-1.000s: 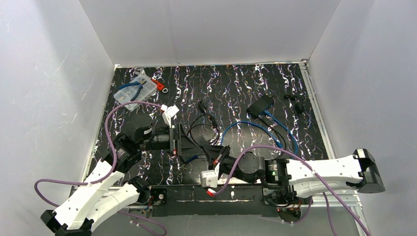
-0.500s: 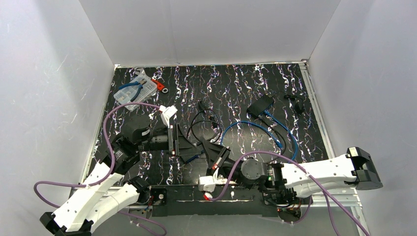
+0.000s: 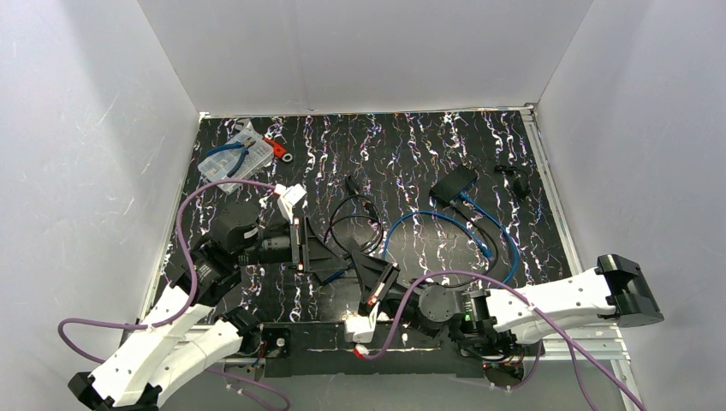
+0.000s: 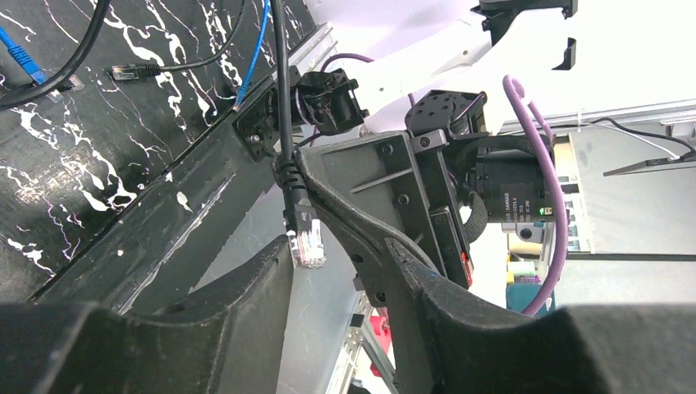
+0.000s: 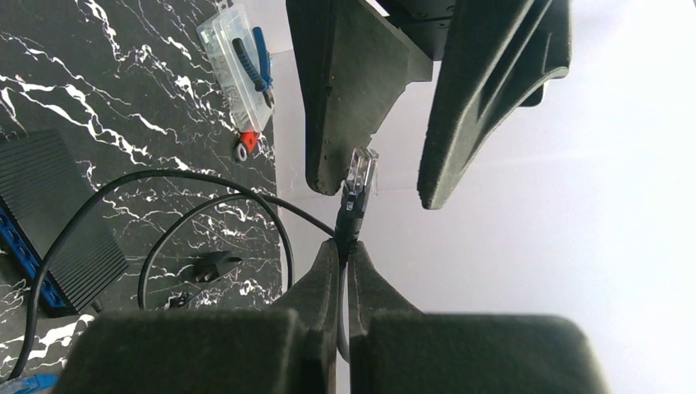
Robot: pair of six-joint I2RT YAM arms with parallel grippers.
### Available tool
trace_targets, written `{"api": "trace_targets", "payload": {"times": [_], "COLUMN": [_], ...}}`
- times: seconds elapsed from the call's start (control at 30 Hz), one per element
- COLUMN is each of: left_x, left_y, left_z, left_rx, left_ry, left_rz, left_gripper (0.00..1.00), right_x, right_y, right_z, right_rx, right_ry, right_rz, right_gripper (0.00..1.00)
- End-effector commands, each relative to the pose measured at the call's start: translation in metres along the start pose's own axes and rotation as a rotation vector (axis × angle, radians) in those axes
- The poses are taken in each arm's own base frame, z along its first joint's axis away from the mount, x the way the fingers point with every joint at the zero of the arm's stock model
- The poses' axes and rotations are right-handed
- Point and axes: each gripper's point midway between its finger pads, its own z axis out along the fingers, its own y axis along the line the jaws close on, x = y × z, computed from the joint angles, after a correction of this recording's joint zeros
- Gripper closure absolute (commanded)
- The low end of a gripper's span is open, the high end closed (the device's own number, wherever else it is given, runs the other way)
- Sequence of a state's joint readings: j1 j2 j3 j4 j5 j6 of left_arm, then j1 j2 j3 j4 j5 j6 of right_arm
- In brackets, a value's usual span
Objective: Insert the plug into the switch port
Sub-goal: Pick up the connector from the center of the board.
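White-shelled arms [image 3: 163, 351], black joints [image 3: 629, 291] (purple cables [image 3: 178, 240] along each)

Overhead view looks down; both close wrist views share the plug [image 4: 310, 242].

Plug [image 5: 359, 171]: clear, level, between the parted fingers of the left gripper [image 5: 382, 193], seemingly touching one tip.
Right gripper [image 5: 345, 256]: fingers pressed together on the black cable [image 5: 345, 234] just behind the plug.
Marbled mat [image 5: 123, 82]: switch [image 5: 49, 213] with blue cables [image 5: 20, 246]; clear case [image 5: 226, 45] holding pliers [image 5: 261, 53].

Clear plug [image 5: 359, 170] on black cable [image 4: 279, 74]
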State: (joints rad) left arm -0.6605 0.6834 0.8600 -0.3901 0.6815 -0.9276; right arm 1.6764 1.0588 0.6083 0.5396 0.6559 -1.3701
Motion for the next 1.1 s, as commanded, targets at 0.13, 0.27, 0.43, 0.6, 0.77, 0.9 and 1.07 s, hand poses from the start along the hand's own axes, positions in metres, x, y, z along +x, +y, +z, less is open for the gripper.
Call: {"api": "trace_targets", "payload": {"times": [0.13,0.27,0.43,0.6,0.77,0.9,1.07], "left_x": [-0.004,-0.004,-0.004,-0.004,-0.005,-0.003,0.005], "left_y": [-0.011,-0.009,-0.008,-0.007,-0.003,0.000,0.009], "left_z": [-0.004,-0.002,-0.001,0.001,0.000,0.000,-0.003], "left_rx": [0.024,0.023,0.026,0.027,0.013,0.008,-0.014], "left_ry": [-0.022,-0.017,-0.013,-0.007,-0.018,-0.013,0.024], "left_rz": [0.029,0.024,0.025,0.031,0.059,0.087,0.157], "left_gripper": [0.71,0.81,0.99,1.00,1.00,1.00,1.00], "right_x": [-0.004,-0.004,-0.005,-0.006,-0.006,-0.007,-0.013], "right_y": [-0.016,-0.017,-0.017,-0.017,-0.022,-0.018,-0.022], "right_z": [-0.004,-0.004,-0.005,-0.011,-0.023,-0.035,-0.044], "right_rx": [0.071,0.075,0.077,0.068,0.027,-0.070,-0.175], "right_ry": [-0.003,-0.001,-0.007,-0.037,-0.073,-0.092,-0.138], "right_rz": [0.040,0.041,0.051,0.137,0.286,0.386,0.558], "right_gripper": [0.99,0.99,0.97,0.71,0.52,0.48,0.46]}}
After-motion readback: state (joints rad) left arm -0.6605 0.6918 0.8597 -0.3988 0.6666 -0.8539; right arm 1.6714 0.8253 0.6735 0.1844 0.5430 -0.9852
